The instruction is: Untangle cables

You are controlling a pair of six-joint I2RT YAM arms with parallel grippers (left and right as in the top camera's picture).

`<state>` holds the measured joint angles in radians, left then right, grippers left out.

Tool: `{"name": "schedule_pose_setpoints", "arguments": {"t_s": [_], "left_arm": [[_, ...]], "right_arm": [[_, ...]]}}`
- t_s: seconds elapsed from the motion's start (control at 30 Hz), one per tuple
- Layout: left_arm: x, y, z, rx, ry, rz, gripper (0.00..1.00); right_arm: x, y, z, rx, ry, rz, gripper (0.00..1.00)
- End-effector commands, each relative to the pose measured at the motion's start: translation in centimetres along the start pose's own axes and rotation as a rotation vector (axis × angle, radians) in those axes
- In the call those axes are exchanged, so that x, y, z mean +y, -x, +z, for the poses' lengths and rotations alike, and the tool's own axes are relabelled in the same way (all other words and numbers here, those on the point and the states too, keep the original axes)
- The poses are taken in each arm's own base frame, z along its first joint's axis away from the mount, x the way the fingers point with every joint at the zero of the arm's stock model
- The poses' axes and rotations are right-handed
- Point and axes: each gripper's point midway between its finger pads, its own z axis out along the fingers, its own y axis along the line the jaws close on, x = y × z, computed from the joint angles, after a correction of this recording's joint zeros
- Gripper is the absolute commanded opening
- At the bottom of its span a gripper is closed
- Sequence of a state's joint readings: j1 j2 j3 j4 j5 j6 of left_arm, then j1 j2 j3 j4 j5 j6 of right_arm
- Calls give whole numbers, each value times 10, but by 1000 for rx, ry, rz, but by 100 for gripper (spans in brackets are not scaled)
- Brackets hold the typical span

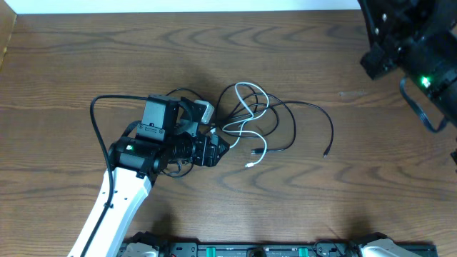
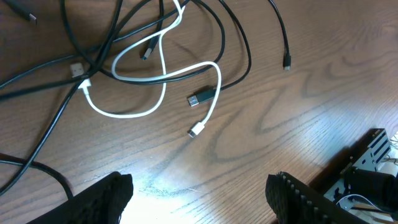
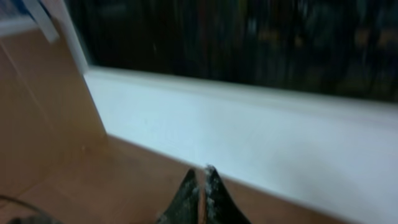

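A tangle of thin cables lies in the middle of the table: several black cables (image 1: pixel 285 107) looped together with one white cable (image 1: pixel 246 107). In the left wrist view the white cable (image 2: pixel 158 78) loops across the black cables (image 2: pixel 233 37), with a black plug (image 2: pixel 199 98) and a white plug (image 2: pixel 195 130) lying loose. My left gripper (image 1: pixel 218 150) is open and empty, just left of the tangle, its fingers (image 2: pixel 199 199) above bare wood. My right gripper (image 3: pixel 200 177) is shut and empty, raised at the far right corner (image 1: pixel 410 43), away from the cables.
A white wall and a wooden board edge (image 3: pixel 37 106) fill the right wrist view. The thick black arm wire (image 1: pixel 96 114) loops left of the left arm. Robot bases (image 1: pixel 257 250) sit along the table's front edge.
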<state>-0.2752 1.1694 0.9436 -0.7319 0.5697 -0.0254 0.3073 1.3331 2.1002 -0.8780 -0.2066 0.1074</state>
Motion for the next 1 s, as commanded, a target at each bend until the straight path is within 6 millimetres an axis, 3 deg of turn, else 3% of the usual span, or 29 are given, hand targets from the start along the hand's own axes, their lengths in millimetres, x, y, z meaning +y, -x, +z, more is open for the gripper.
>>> {"name": "schedule_pose_setpoints", "arguments": {"t_s": [0.0,0.13,0.33,0.5,0.67,0.8,0.97], "left_arm": [[-1,2,-2,-9,6,13,75],[15,1,-3,-8,93,7,75],[41,2,-7,-20,247,-31,75],[54,10,-16,-63,336,-25,75],[41,26,-38,-153,327,-7,75],[34,27,-51,-194,322,9,76],[33,18,-53,-168,325,0,76]], "right_arm": [[-13,-43,21,169,-23,-12,32],[-25,-119,44,460,-37,22,68],[-40,-236,88,869,-47,107,99],[-42,-320,123,1108,3,81,99],[-32,-390,150,1264,66,36,99],[-21,-429,164,1325,115,-7,99],[1,-469,175,1380,182,-72,99]]}}
